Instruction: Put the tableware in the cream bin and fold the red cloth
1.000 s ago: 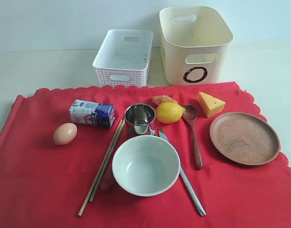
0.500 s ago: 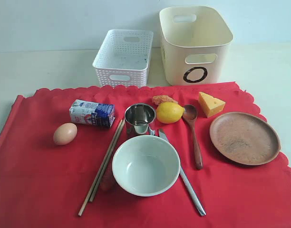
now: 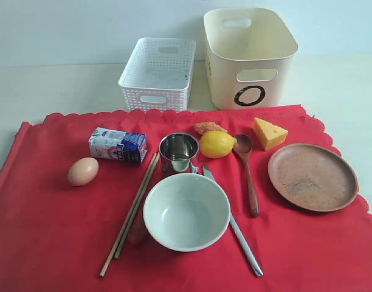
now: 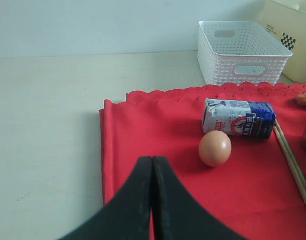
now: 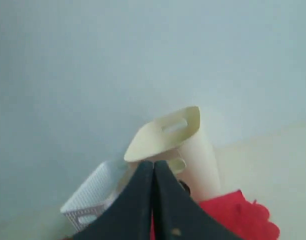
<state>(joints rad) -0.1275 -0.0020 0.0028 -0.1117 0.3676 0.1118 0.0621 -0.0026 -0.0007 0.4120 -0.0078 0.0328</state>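
The red cloth (image 3: 46, 243) lies spread on the table, carrying the pale bowl (image 3: 186, 211), steel cup (image 3: 179, 149), two chopsticks (image 3: 131, 213), dark wooden spoon (image 3: 248, 173), steel knife (image 3: 237, 234) and brown wooden plate (image 3: 312, 176). Behind it stands the cream bin (image 3: 250, 58) with its black "O". Neither arm shows in the exterior view. My left gripper (image 4: 152, 161) is shut and empty, hovering over the red cloth (image 4: 143, 130) near its edge. My right gripper (image 5: 153, 165) is also shut and empty, tilted, with the cream bin (image 5: 178, 137) beyond it.
A white lattice basket (image 3: 157, 73) stands left of the cream bin. On the cloth also lie an egg (image 3: 83, 171), a blue-white milk carton (image 3: 118, 145), a lemon (image 3: 217, 144), a cheese wedge (image 3: 269, 132) and a small orange-brown piece (image 3: 209, 127).
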